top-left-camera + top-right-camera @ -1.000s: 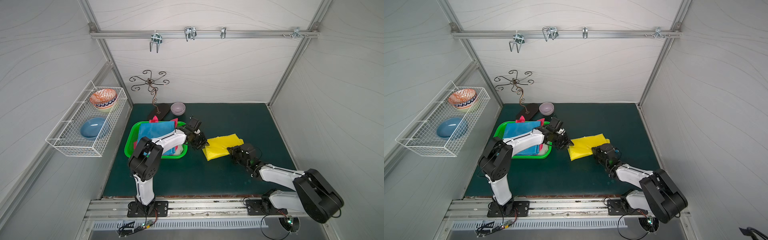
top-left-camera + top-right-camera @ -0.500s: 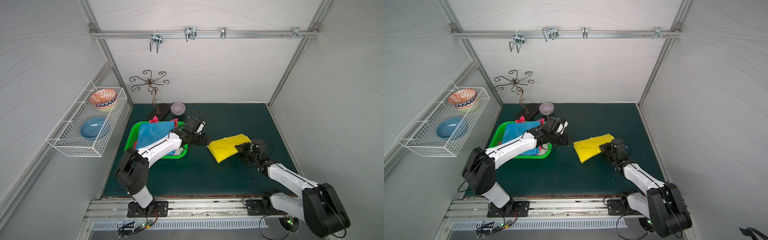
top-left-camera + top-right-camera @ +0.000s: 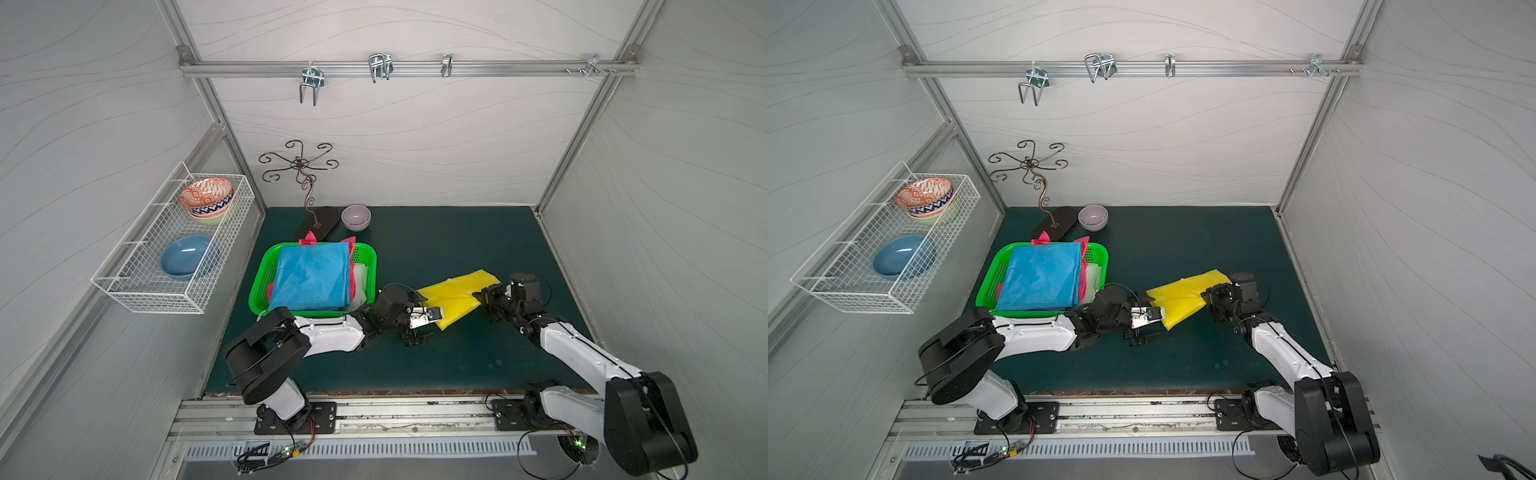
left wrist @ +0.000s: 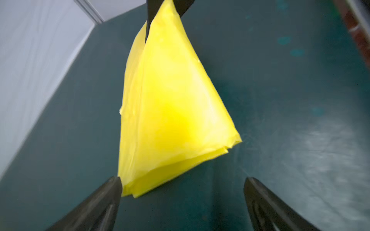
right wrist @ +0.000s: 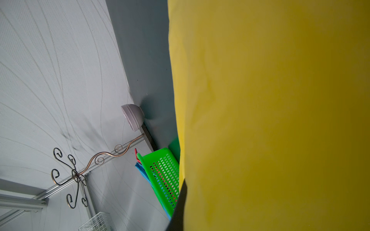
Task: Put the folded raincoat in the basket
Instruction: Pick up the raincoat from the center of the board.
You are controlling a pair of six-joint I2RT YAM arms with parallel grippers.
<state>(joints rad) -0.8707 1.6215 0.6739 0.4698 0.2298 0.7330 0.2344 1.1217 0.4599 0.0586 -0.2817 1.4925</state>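
My left arm lies low across the front of the basket (image 3: 371, 270), its forearm stretched toward the middle of the table, and my left gripper (image 3: 428, 326) stands spread wide with nothing between its fingers. In the left wrist view one finger (image 4: 108, 192) sits right against the near corner of the raincoat (image 4: 174, 112); I cannot tell whether it touches. My right arm reaches in from the front right corner, forearm slanting toward the middle, and my right gripper (image 3: 484, 295) is pinched on the far end of the raincoat (image 3: 453, 293), which is yellow and folded. It hangs out from that grip toward my left gripper, to the right of the basket and outside it. The yellow sheet fills most of the right wrist view (image 5: 270, 120), with the basket's perforated wall (image 5: 162, 170) beyond it. Both arms work over a dark green mat (image 3: 457, 365) inside white walls. The basket already carries a folded blue sheet (image 3: 311, 278) with pink cloth showing beneath it. Behind the basket stand a pale bowl (image 3: 356, 217) and a curly metal stand (image 3: 305, 183), and a wire rack (image 3: 137, 286) with more bowls hangs on the left wall. A broad strip of mat runs between my grippers and the front edge, and another stretches behind the raincoat to the back wall.
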